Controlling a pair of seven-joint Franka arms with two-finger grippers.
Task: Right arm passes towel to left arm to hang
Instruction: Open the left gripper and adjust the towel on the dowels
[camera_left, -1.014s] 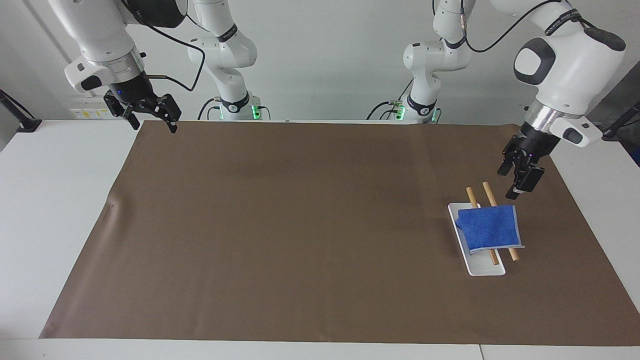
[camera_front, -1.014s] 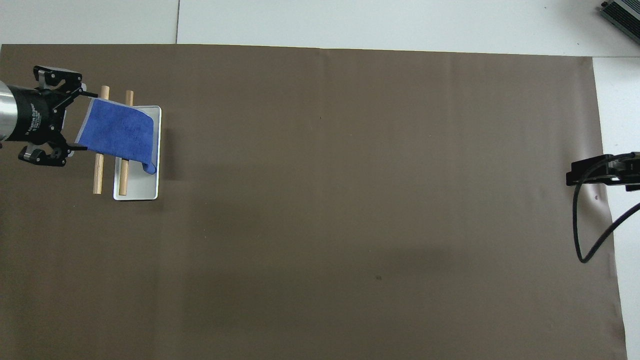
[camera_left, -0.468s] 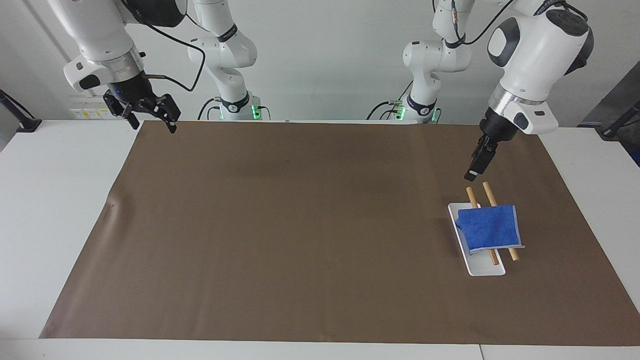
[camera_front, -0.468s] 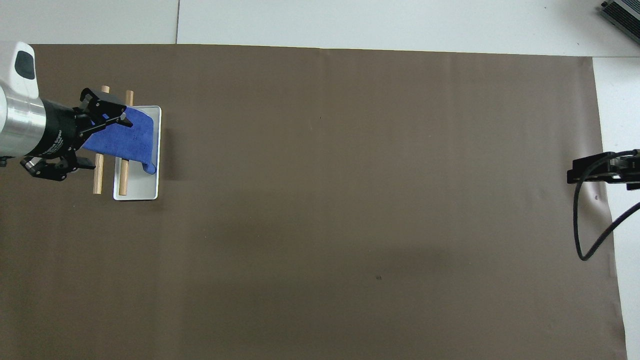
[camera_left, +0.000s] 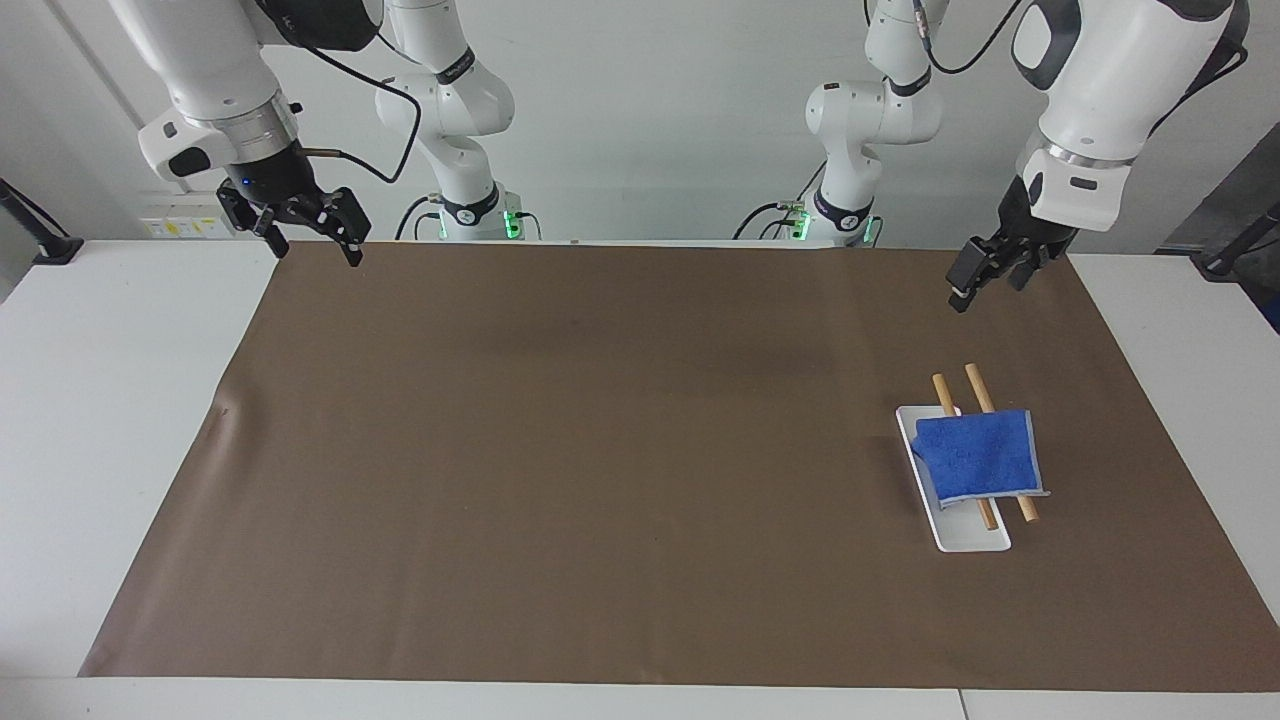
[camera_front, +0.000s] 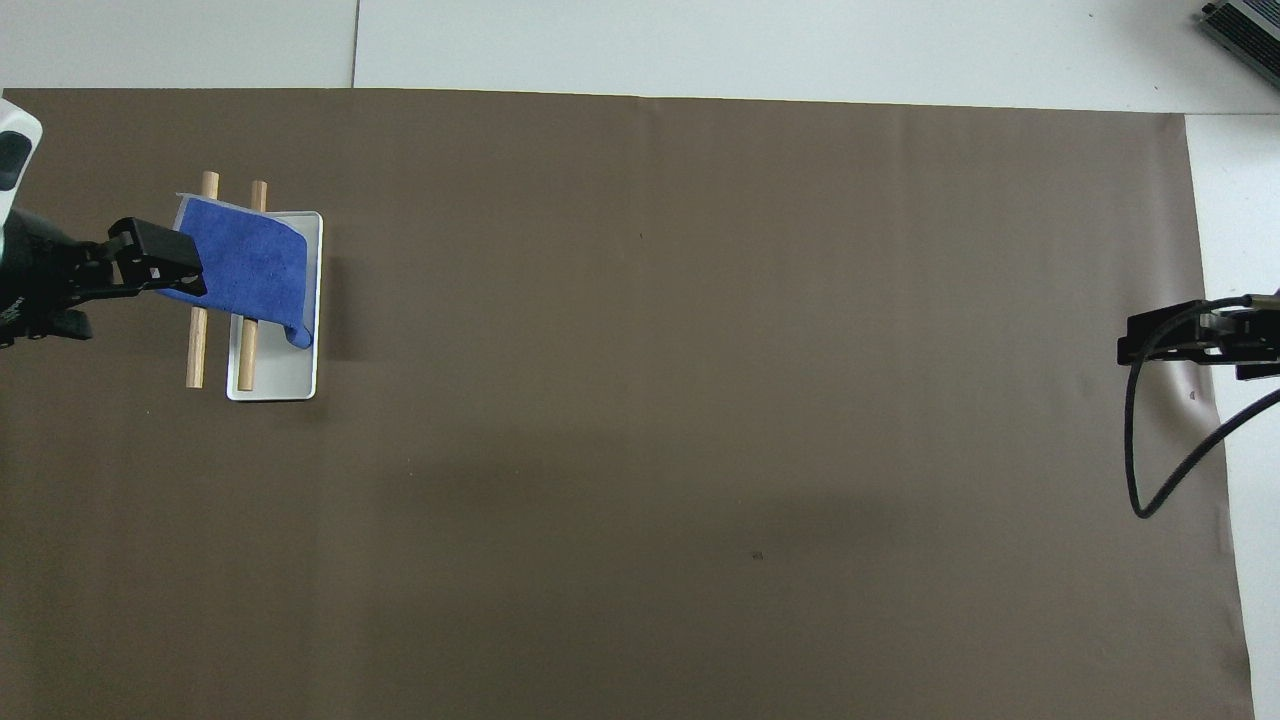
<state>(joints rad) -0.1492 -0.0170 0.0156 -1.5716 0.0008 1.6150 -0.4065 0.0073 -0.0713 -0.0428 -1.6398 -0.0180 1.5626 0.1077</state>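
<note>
The right gripper (camera_left: 312, 236) is seen up in the air over the side edge of the brown mat (camera_left: 600, 450) at the right arm's end of the table. Its two fingers are spread apart and nothing is held between them. This arm is waiting there.

The left gripper (camera_left: 990, 272) is seen up in the air at the left arm's end of the table, over the mat. Its fingers are spread apart too, and nothing is pinched in them. It is well apart from the towel, with bare mat seen between them in the facing view. In the overhead view its black tip (camera_front: 160, 262) covers one edge of the towel (camera_front: 245, 265), but it is raised high above it and no touch is made.

At the same end of the table, the blue towel (camera_left: 978, 455) is found. It is draped over two wooden rods (camera_left: 980, 388) that lie side by side. One side of the towel hangs down onto a small white tray (camera_left: 965, 535), which is set on the mat under one of the rods. The pale stitched edge of the towel can be seen.
</note>
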